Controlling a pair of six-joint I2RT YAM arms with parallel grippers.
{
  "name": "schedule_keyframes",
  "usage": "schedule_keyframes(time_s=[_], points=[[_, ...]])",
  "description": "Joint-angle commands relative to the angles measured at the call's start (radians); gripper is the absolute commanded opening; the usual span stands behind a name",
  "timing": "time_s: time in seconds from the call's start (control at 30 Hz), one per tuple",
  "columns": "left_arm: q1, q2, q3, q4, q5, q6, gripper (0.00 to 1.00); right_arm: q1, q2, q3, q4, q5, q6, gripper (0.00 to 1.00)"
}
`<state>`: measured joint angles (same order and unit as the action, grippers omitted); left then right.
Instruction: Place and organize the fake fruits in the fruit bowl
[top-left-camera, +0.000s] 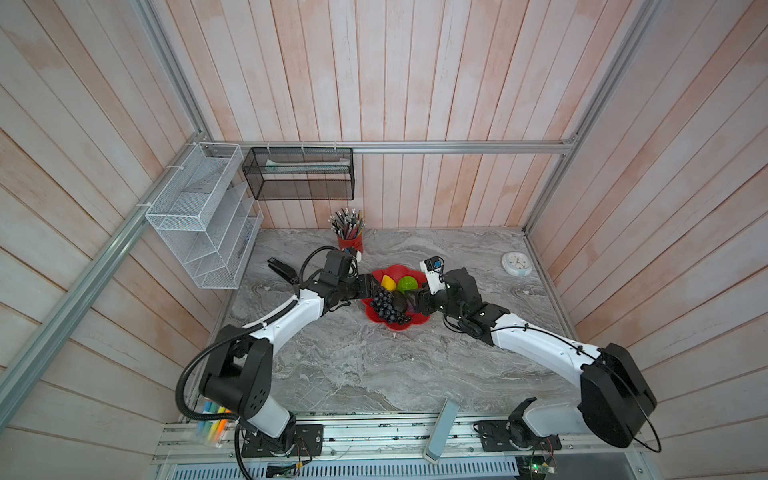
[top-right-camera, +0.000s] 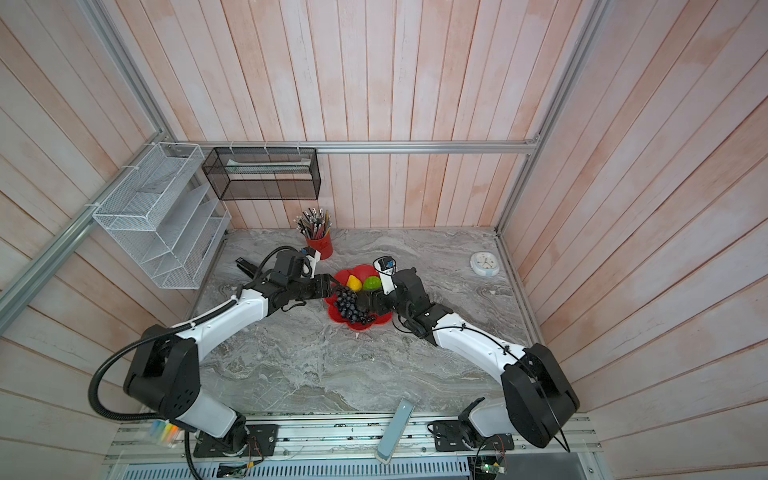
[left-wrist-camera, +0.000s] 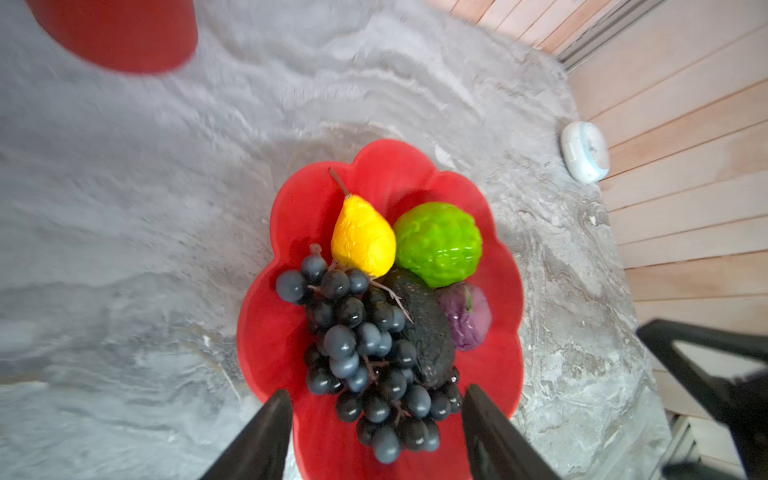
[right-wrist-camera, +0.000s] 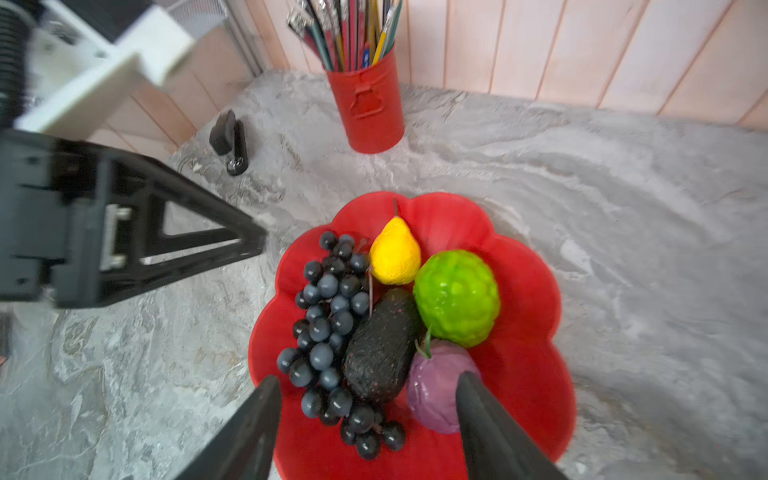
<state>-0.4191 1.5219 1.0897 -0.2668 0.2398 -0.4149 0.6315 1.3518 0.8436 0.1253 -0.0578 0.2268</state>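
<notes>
The grey marbled table (top-left-camera: 374, 365) carries the scalloped red fruit bowl (top-left-camera: 397, 272) near its middle, and no fruit shows on the table outside it. The two arms meet over the bowl from opposite sides. The left claw (left-wrist-camera: 376, 390) hangs above one end of the grapes with its fingers spread and nothing pinched between them. The right claw (right-wrist-camera: 368, 376) is likewise parted and empty over the other side; one finger stands in front of the purple fruit, and I cannot tell whether it touches. All five fruits lie inside the bowl. The long dark grape bunch (left-wrist-camera: 357, 345) runs down the left arm's side, the avocado (right-wrist-camera: 382, 349) lies against it, and the bumpy green ball (right-wrist-camera: 457, 297) sits beyond the avocado. The yellow pear (right-wrist-camera: 395, 253) is just beside the ball, and the small purple fruit (right-wrist-camera: 432, 395) is tucked under the ball against the avocado. Placing looks finished, so the step in hand seems to be letting go. The next move calls for both claws to lift clear without snagging the grapes or nudging the purple fruit.
</notes>
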Motion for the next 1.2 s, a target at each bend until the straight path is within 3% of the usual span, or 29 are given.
schedule_keyframes(time_s=[0.0,0.1,0.13,0.27,0.33,0.37,0.47,0.57,0.73,0.8,1.07,1.17], points=[[0.009,-0.111,-0.035,-0.076,-0.146,0.067,0.83,-0.071,-0.071,-0.017,-0.048,0.098,-0.029,0.77],[0.046,-0.193,-0.053,-0.09,-0.257,0.066,0.9,-0.196,-0.148,-0.04,-0.038,0.109,-0.02,0.86],[0.059,-0.216,-0.061,-0.087,-0.299,0.066,0.91,-0.242,-0.171,-0.046,-0.033,0.115,-0.024,0.97],[0.118,-0.319,-0.202,0.102,-0.427,0.151,0.91,-0.355,-0.262,-0.09,0.021,0.18,-0.172,0.98],[0.134,-0.39,-0.337,0.284,-0.468,0.204,0.94,-0.382,-0.342,-0.203,0.184,0.232,-0.212,0.98],[0.14,-0.425,-0.414,0.385,-0.485,0.241,1.0,-0.402,-0.379,-0.284,0.306,0.213,-0.251,0.98],[0.149,-0.48,-0.62,0.641,-0.52,0.372,1.0,-0.469,-0.426,-0.462,0.519,0.169,-0.246,0.98],[0.209,-0.456,-0.683,0.654,-0.545,0.373,1.0,-0.542,-0.434,-0.482,0.453,0.143,-0.189,0.98],[0.272,-0.342,-0.839,0.978,-0.615,0.432,1.0,-0.572,-0.444,-0.685,0.755,0.239,-0.217,0.98],[0.294,-0.279,-0.866,1.117,-0.582,0.445,1.0,-0.606,-0.384,-0.734,0.866,0.242,-0.217,0.98],[0.372,-0.013,-0.763,1.295,-0.423,0.415,1.0,-0.692,0.013,-0.691,1.124,0.086,-0.169,0.98],[0.427,0.005,-0.789,1.337,-0.336,0.366,1.0,-0.692,0.15,-0.661,1.184,0.026,-0.192,0.98]])
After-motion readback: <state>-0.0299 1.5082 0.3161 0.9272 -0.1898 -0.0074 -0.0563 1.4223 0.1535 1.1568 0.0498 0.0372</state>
